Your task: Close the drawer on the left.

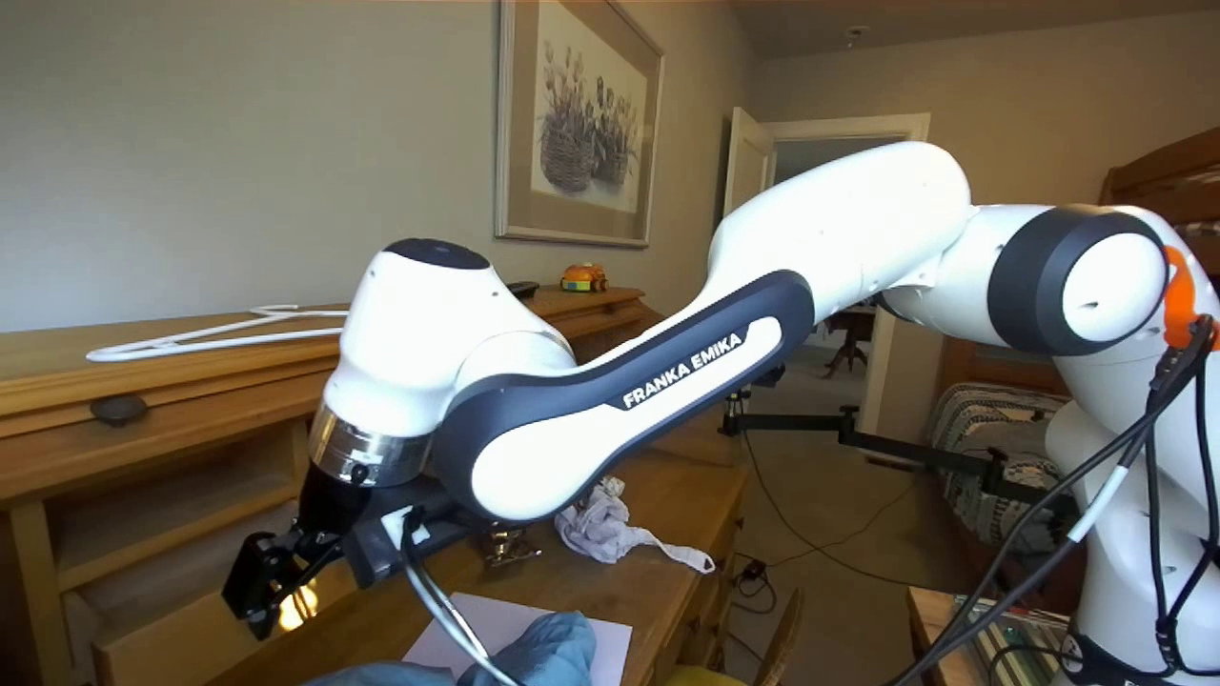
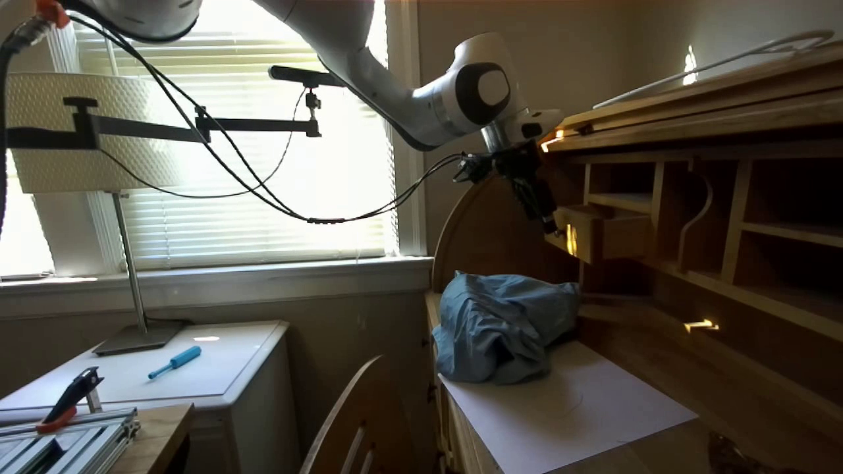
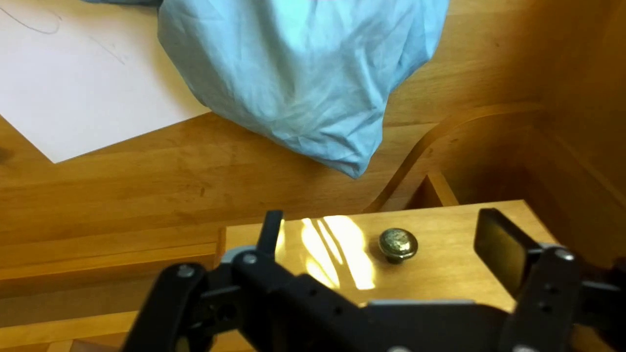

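The light brown wooden drawer [image 2: 622,238] sticks out from the desk's row of compartments in an exterior view; part of it also shows in an exterior view [image 1: 162,643]. In the wrist view its plain front [image 3: 455,254] faces me, with bright sun streaks and a small round brass knob [image 3: 397,243]. My gripper [image 3: 382,230] is open, its two fingers spread to either side of the knob and not touching it. In both exterior views the gripper [image 2: 550,226] [image 1: 246,610] is tilted down in front of the drawer. How far the fingertips are from the front is hard to tell.
A blue cloth [image 2: 500,329] lies on the desktop below the drawer, partly over white paper [image 2: 579,415]. Open cubbyholes [image 2: 736,217] stand beside the drawer. The desk's top ledge [image 1: 57,381] overhangs near the wrist and carries a white hanger [image 1: 219,341].
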You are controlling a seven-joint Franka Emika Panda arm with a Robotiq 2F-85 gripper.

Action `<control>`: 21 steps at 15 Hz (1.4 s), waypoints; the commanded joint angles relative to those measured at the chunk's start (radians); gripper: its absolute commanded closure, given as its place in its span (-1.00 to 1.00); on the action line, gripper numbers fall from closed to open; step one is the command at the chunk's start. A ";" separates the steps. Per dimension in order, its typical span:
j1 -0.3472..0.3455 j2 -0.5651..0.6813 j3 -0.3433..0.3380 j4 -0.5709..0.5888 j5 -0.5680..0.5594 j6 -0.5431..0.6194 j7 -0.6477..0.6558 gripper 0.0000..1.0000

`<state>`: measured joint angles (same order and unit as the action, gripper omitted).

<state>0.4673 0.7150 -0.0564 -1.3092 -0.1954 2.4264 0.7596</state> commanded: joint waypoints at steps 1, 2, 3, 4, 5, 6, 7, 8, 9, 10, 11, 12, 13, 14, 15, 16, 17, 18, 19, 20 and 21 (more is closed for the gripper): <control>0.019 0.053 -0.024 0.052 -0.072 0.065 -0.019 -1.00; 0.020 0.055 -0.022 0.051 -0.075 0.077 -0.025 -1.00; 0.009 0.030 -0.011 0.019 -0.044 0.050 -0.014 -1.00; 0.011 0.036 -0.012 0.023 -0.047 0.058 -0.018 -1.00; 0.013 0.038 -0.012 0.025 -0.048 0.060 -0.021 -1.00; 0.014 0.039 -0.012 0.026 -0.048 0.062 -0.022 -1.00; 0.014 0.039 -0.012 0.028 -0.048 0.062 -0.023 -1.00; 0.014 0.039 -0.012 0.029 -0.048 0.062 -0.023 -1.00; 0.014 0.044 -0.016 0.033 -0.050 0.065 -0.020 -1.00; 0.026 0.057 -0.038 0.042 -0.071 0.075 0.002 -1.00; 0.036 0.073 -0.058 0.055 -0.086 0.085 0.025 -1.00; 0.042 0.085 -0.072 0.064 -0.093 0.098 0.039 -1.00; 0.046 0.096 -0.085 0.072 -0.096 0.104 0.050 -1.00; 0.052 0.111 -0.103 0.085 -0.104 0.121 0.066 -1.00; 0.055 0.121 -0.113 0.093 -0.105 0.122 0.076 -1.00; 0.057 0.131 -0.121 0.099 -0.107 0.126 0.084 -1.00; 0.059 0.137 -0.128 0.105 -0.106 0.127 0.089 -1.00; 0.061 0.144 -0.134 0.109 -0.105 0.126 0.090 -1.00; 0.063 0.149 -0.134 0.114 -0.102 0.125 0.090 -1.00; 0.066 0.151 -0.134 0.116 -0.101 0.126 0.090 -1.00; 0.068 0.151 -0.133 0.116 -0.100 0.126 0.089 -1.00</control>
<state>0.5239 0.8306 -0.1744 -1.2393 -0.2669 2.5420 0.8057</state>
